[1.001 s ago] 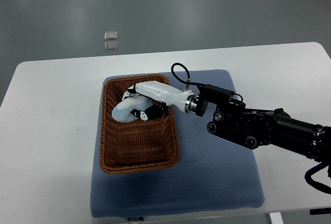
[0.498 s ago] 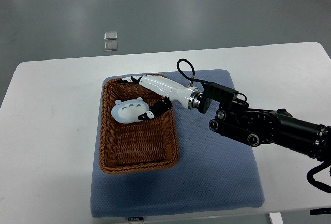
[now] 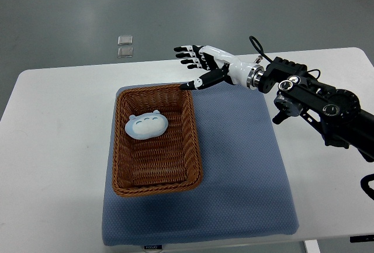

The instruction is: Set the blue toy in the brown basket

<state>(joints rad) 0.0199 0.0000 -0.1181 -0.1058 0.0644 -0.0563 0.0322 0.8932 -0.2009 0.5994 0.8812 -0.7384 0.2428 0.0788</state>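
Now we have let go and drawn our right hand (image 3: 201, 66) back beyond the brown basket's (image 3: 120, 160) far rim, fingers (image 3: 186, 55) spread and empty, while the blue toy (image 3: 146, 126) lies inside its far end, so placement looks done.

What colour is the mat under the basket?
Blue-grey with a fine dotted texture; the mat shows clearly in the top view, beneath the brown basket.

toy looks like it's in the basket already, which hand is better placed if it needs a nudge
Right, probably. The right hand is the only one in view, open and empty just beyond the far rim of the brown basket, where the blue toy lies. The left arm isn't visible.
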